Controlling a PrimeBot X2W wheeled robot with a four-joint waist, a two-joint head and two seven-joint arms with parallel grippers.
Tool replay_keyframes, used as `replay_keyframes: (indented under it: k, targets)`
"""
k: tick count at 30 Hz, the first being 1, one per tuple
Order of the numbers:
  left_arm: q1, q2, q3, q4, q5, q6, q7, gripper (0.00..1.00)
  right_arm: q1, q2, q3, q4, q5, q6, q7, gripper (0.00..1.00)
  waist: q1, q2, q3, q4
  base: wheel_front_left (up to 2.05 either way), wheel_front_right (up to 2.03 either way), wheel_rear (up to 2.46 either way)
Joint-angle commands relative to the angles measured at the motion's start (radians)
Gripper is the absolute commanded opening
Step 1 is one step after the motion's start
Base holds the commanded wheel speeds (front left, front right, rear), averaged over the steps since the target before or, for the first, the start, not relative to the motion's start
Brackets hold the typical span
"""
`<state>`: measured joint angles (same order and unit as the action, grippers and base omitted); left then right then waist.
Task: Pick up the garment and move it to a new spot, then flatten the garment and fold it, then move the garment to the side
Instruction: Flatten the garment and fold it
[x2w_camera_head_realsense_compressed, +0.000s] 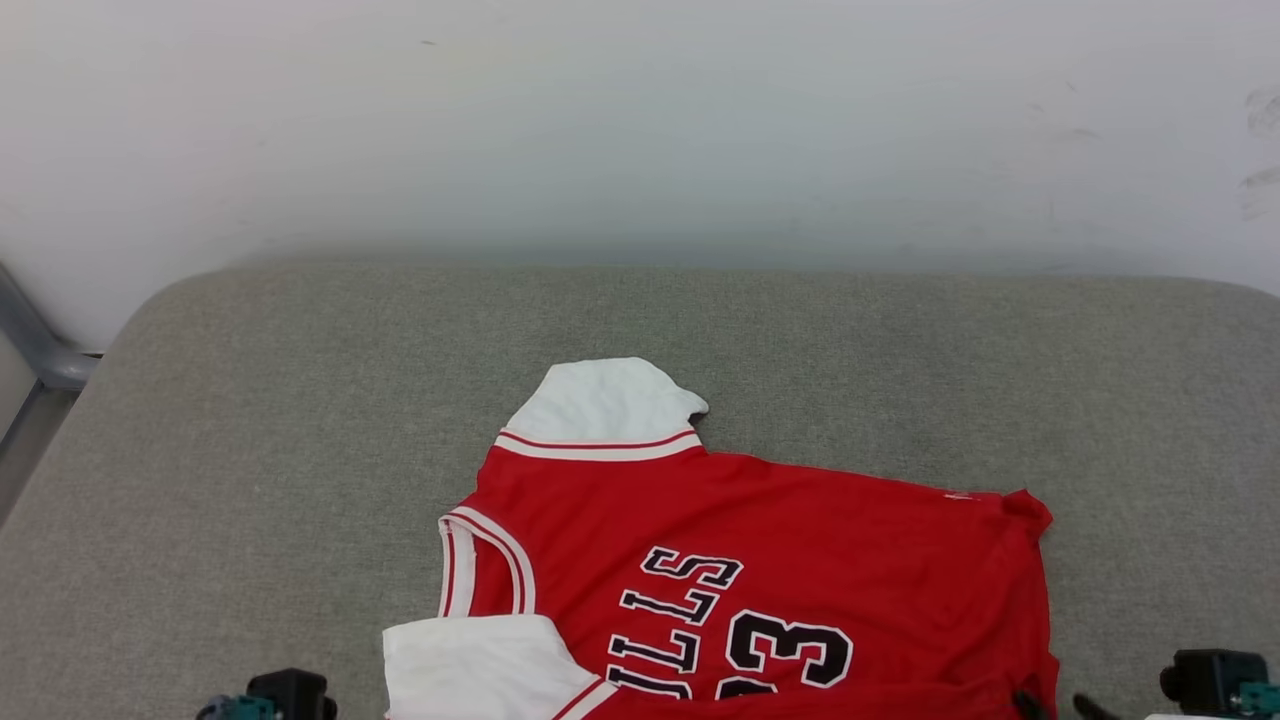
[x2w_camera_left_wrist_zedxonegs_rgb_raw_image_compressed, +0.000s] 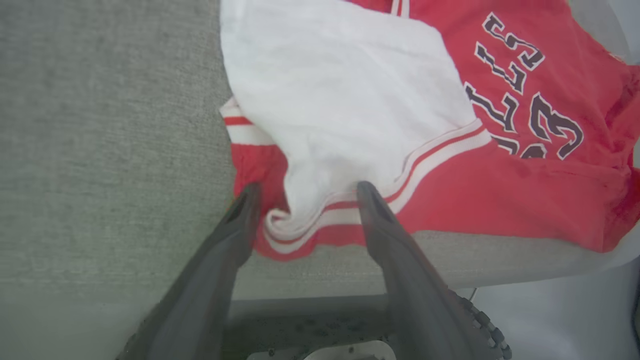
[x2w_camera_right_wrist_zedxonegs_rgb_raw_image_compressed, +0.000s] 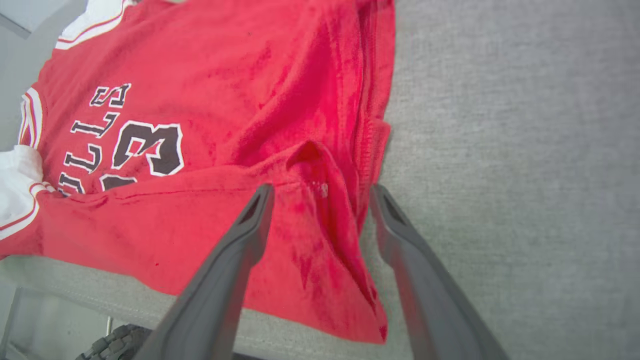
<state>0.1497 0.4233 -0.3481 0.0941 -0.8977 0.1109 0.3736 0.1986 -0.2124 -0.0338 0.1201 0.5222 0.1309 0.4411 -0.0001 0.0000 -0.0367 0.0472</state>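
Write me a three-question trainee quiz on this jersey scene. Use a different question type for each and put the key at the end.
1. True or false: the garment lies with its lettering hidden against the grey cushion.
2. Pick one: the left gripper has its fingers on either side of
A. the striped trim of the white sleeve
B. the black number
C. bare cushion only
3. Fill in: with red cloth between its fingers, the right gripper stands ____ (open or shut).

Key: 1 false; 2 A; 3 open.
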Motion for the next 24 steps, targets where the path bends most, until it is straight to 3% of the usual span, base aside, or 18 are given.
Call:
replay_keyframes:
  k: [1,6,12,19,24]
  targets:
    - [-0.024,0.000,0.006,0.005,0.020,-0.009,-0.026,1.00,-0.017,-0.003,0.000,-0.010,-0.009,0.000,-0.062,1.00,0.0001,0.0000,-0.001,-0.002,0.00,0.00,0.00]
    - [-0.059,-0.004,0.036,0.007,0.071,-0.005,-0.146,1.00,-0.048,0.002,0.003,-0.033,-0.064,0.000,-0.248,1.00,0.0001,0.0000,-0.007,-0.010,0.00,0.00,0.00]
    - [-0.107,-0.021,0.065,-0.027,0.145,0.004,-0.311,1.00,-0.083,0.014,0.004,-0.079,-0.152,0.000,-0.386,1.00,0.0001,0.0000,-0.011,-0.021,0.00,0.00,0.00]
    - [-0.159,-0.027,0.063,-0.054,0.238,0.012,-0.451,1.00,-0.101,0.058,-0.036,-0.175,-0.236,0.000,-0.400,1.00,0.0001,0.0000,0.015,-0.042,0.00,0.00,0.00]
    - [-0.237,-0.032,0.054,-0.042,0.278,0.005,-0.493,1.00,-0.122,0.078,-0.046,-0.248,-0.248,0.000,-0.383,1.00,0.0001,0.0000,0.078,-0.065,0.00,0.00,0.00]
